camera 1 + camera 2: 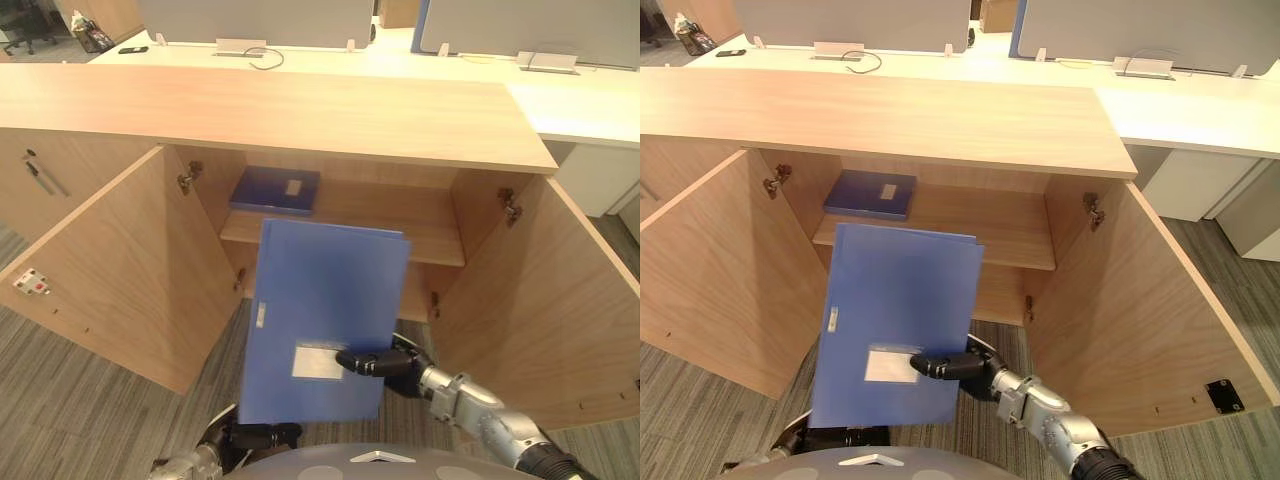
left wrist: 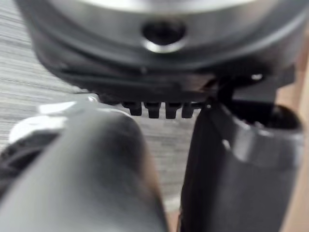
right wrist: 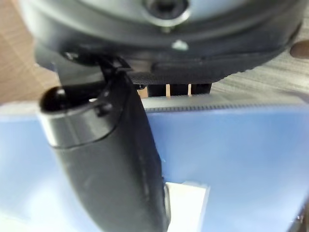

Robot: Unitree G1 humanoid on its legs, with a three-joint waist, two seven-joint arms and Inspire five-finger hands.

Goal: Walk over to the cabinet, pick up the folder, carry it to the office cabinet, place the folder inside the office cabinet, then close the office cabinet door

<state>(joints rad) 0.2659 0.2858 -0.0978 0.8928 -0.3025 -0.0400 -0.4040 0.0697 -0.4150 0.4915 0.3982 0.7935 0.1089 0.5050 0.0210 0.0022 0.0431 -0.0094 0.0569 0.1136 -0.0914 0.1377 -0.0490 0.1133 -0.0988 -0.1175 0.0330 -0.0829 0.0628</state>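
Currently the right hand (image 1: 392, 364) is clamped on the blue folder (image 1: 325, 300) at its lower right edge, with the thumb (image 3: 111, 159) laid across the front face beside the white label (image 1: 317, 361); the folder stands nearly upright, leaning a little, up and to the left of that hand and in front of the open office cabinet (image 1: 300, 115); it is not yet inside. The left hand (image 1: 250, 437) sits low, just under the folder's lower left corner; it is open and not holding the folder, though I cannot tell whether it touches it. Step in hand, as I judge it: placing the folder in. To do it well, tip the top edge forward and away from the hand so the folder goes flat; feed it over the shelf's (image 1: 400, 215) front lip; aim for the bare right part of the shelf, straight ahead of the right hand; keep the pinch firm until the folder bears on the wood, since a one-edge hold may let it swing. Both doors, left (image 1: 110, 270) and right (image 1: 540, 300), stand wide open on either side of the hand, so the entry is free. Contents: one second blue folder (image 1: 276, 189) lies flat on the shelf, ahead and left of the hand, towards the back; the space under the shelf is mostly hidden behind the held folder.
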